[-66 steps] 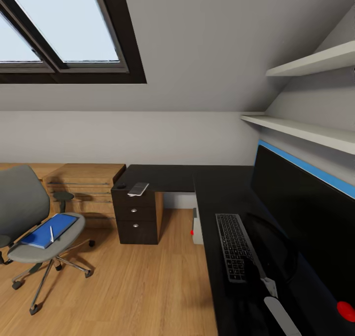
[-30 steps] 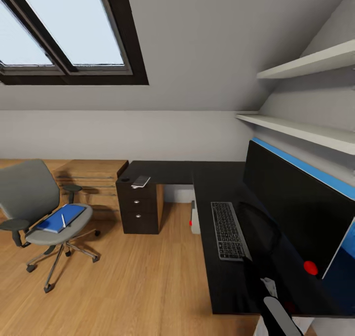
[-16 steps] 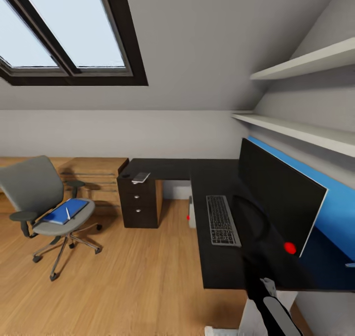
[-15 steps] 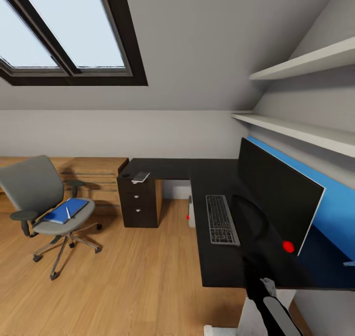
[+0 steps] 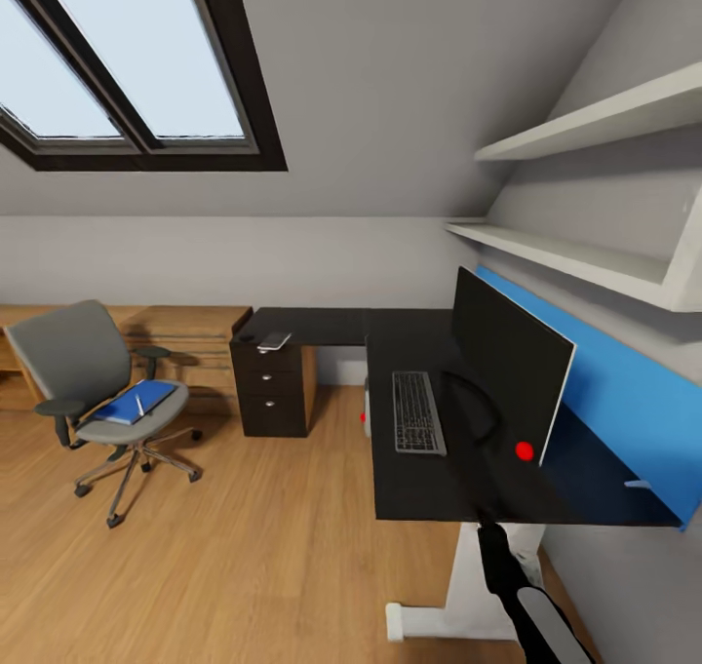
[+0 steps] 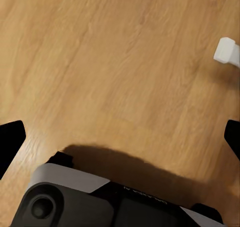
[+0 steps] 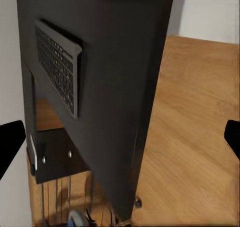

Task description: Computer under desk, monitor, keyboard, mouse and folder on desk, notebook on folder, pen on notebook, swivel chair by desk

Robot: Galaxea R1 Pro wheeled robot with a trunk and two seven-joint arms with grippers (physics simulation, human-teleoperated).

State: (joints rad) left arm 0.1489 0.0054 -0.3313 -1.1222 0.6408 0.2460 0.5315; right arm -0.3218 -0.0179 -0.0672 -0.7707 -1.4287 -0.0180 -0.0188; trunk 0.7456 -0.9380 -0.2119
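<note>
Attic bedroom, wood floor [image 5: 244, 547] — keyboard [image 5: 417, 411] beside monitor [image 5: 507, 371] on black surface [image 5: 409, 479]; folder [image 5: 136, 402] on swivel chair [image 5: 107, 391], far left. Both end effectors wide open, empty.

Black counter [image 5: 419, 479]; grey keyboard [image 5: 417, 411]; black monitor [image 5: 507, 367]; grey swivel chair [image 5: 93, 381]; blue folder [image 5: 135, 403]; plank-patterned tan floor [image 5: 224, 547].

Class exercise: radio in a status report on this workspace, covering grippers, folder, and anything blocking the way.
Both grippers open, empty. Blue folder on the swivel chair, pen on top. Keyboard and monitor on the desk. Nothing stands on the floor between the chair and the desk.
</note>
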